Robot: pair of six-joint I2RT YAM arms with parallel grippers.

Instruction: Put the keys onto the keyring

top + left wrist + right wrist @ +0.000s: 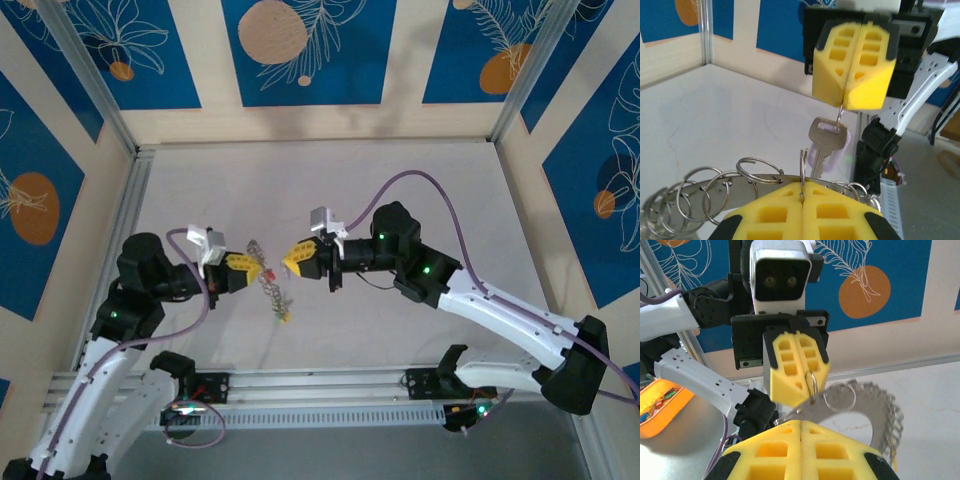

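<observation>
Two claws, both closed, over pale worktop (400,190). Left claw (250,268) pinches keyring (268,283); right claw (290,260) pinches silver key (827,145), just beside it. Blue leaf-print wall panels (300,50), aluminium posts (90,75) around.

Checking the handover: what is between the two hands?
Left wrist view: a silver, lilac-tagged key hangs from the right hand, just above the left hand gripping the keyring.

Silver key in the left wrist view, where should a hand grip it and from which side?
Probably grip the silver key by its flat metal head, pinching the two broad faces, facing this camera. Come from the picture's left: the right hand holds its ring above, the left hand holds the keyring below, the right arm crowds the right.
</observation>
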